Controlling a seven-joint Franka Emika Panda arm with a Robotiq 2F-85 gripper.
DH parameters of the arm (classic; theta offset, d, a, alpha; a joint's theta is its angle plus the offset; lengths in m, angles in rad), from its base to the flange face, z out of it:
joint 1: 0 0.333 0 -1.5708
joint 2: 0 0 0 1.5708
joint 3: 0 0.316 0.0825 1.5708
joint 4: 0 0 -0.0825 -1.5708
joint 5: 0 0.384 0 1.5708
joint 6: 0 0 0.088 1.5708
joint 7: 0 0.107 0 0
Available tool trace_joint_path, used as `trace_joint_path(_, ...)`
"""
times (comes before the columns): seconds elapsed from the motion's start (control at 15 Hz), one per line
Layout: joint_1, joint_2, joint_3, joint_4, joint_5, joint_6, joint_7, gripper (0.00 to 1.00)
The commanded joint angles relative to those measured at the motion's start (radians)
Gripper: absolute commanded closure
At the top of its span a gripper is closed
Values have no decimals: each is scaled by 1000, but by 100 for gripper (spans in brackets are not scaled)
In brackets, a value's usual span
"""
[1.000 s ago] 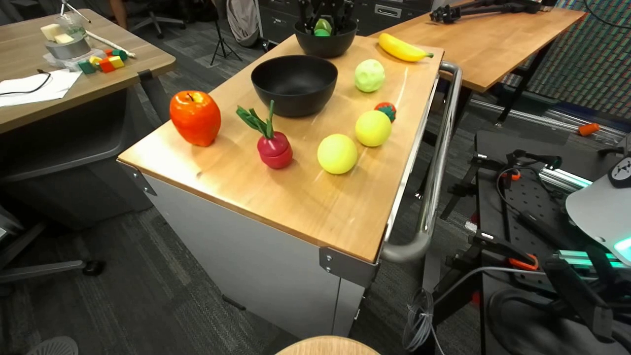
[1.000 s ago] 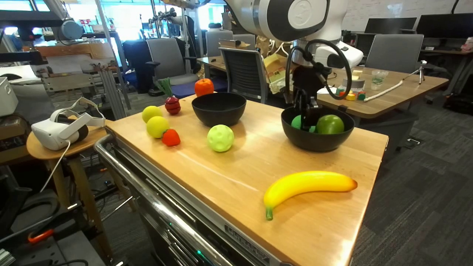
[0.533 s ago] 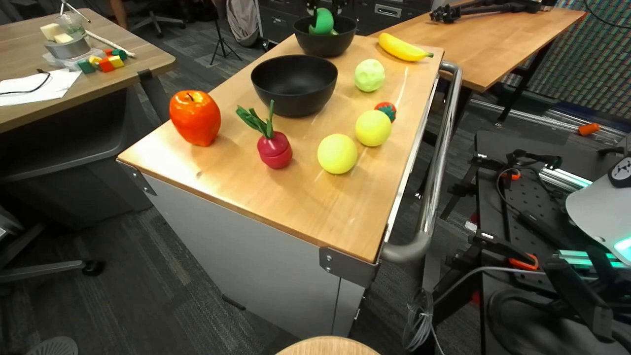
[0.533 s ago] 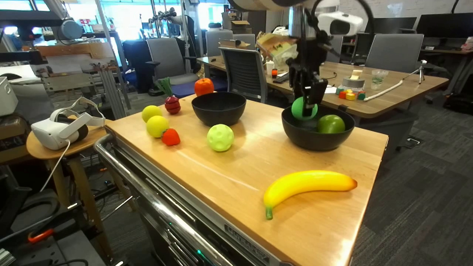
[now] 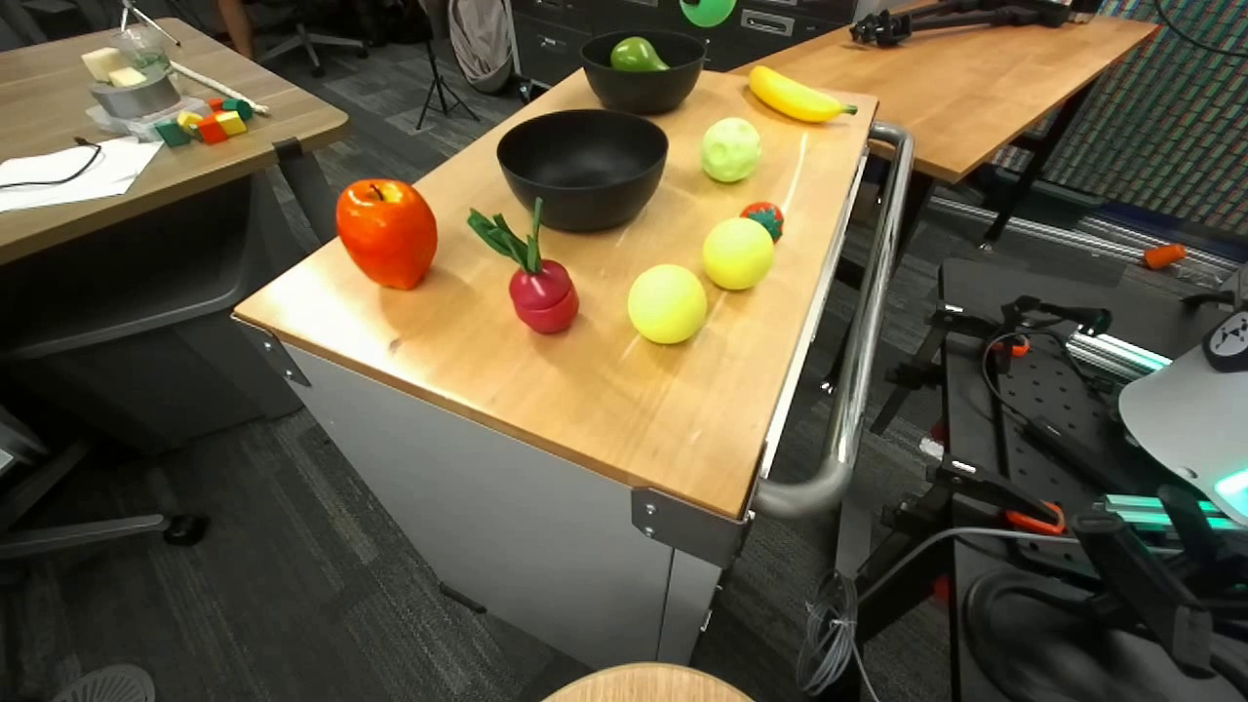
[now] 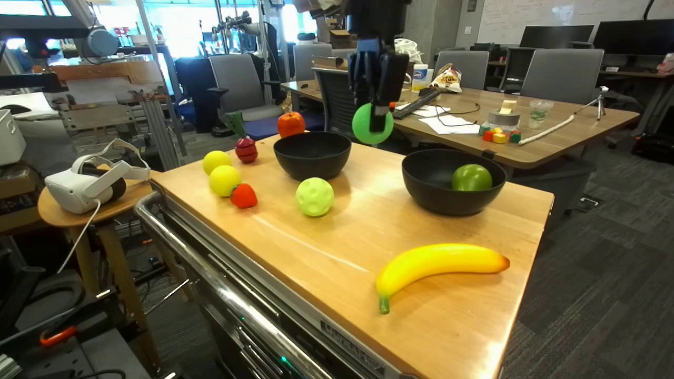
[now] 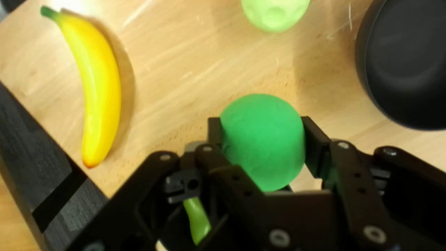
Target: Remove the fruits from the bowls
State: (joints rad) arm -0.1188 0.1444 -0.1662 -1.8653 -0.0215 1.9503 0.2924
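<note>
Green ball [image 7: 263, 146] — in the pincer [image 7: 262, 134]

A white headset [image 6: 73, 190] rests on a round wooden stool [image 6: 135, 191]. Background: a desk [image 6: 595, 119] bears coloured blocks [image 6: 500, 138], a grey tape roll [image 6: 503, 119] and a small tripod [image 6: 603, 96]; monitors [image 6: 637, 48] stand farther back.

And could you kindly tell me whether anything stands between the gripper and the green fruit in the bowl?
Only the green ball, held in the gripper; the bowl is open above, and nothing visible covers the green fruit.
</note>
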Motion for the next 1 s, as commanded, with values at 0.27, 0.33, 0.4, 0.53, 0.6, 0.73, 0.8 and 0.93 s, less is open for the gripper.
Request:
trace_joint_path(0.27,-24,23,-18,-240,34,246,67,70)
trace_joint_path(0.33,-24,30,-20,-250,29,270,72,70)
trace_joint_path(0.4,-23,35,-22,-259,28,289,74,30)
trace_joint_path(0.53,-19,18,-24,-267,15,302,76,15)
trace_joint_path(0.6,-16,-2,-25,-268,1,297,74,6)
trace_joint_path(0.73,-2,-82,-29,-267,-77,259,80,0)
trace_joint_path(0.8,6,-132,-33,-272,-155,275,108,0)
trace_joint_path(0.93,-2,-179,-22,-236,-256,272,140,0)
